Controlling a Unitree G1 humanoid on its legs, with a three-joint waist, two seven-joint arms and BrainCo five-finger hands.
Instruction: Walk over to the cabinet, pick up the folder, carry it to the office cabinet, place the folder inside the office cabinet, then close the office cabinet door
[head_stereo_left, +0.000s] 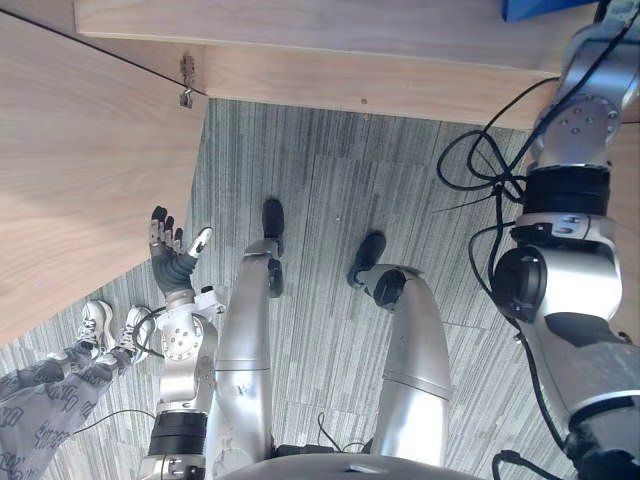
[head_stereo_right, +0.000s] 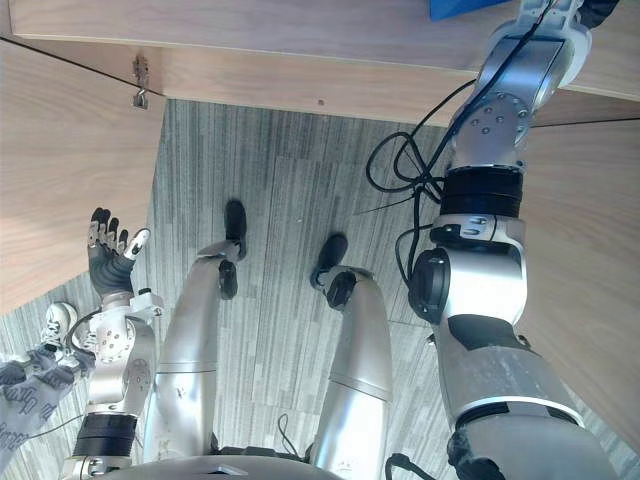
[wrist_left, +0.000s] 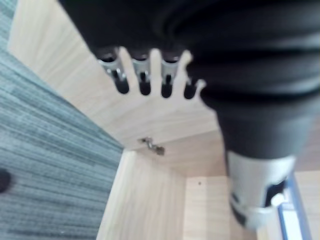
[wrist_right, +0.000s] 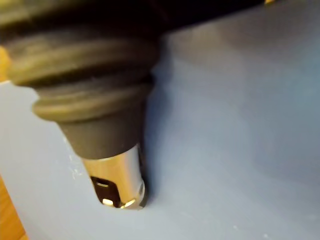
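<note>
— What is the robot standing on?

— Grey striped carpet (head_stereo_left: 330, 180), with pale wood on three sides. A light wooden cabinet (head_stereo_left: 330, 40) runs across the far edge. Its door (head_stereo_left: 80, 180) stands swung out on the robot's left, hung on a small metal hinge (head_stereo_left: 186, 82).

— Is anyone else in the room?

— A person stands at the lower left, cut off by the frame. Pale shoes (head_stereo_left: 100, 322) and a patterned grey trouser leg (head_stereo_left: 40, 400) are what can be seen.

— Where is the folder?

— The folder (head_stereo_left: 545, 8) is blue and sits up at the cabinet, far right. The eye views catch one corner of it at the upper edge. Whether it lies on a shelf or on the cabinet's top cannot be made out. The right arm reaches up to it, and in the right wrist view the right hand (wrist_right: 114, 172) touches the blue surface.

— Is that hand clamped on it?

— Yes, though the dark ribbed cover hides most of the hand.

— And the other hand?

— The left hand (head_stereo_left: 172, 255) is low on the left, just beside the door. Its fingers (wrist_left: 145, 80) are straight and spread, and it holds nothing. Past them, the left wrist view shows the hinge and a wooden inner corner of the cabinet.
</note>
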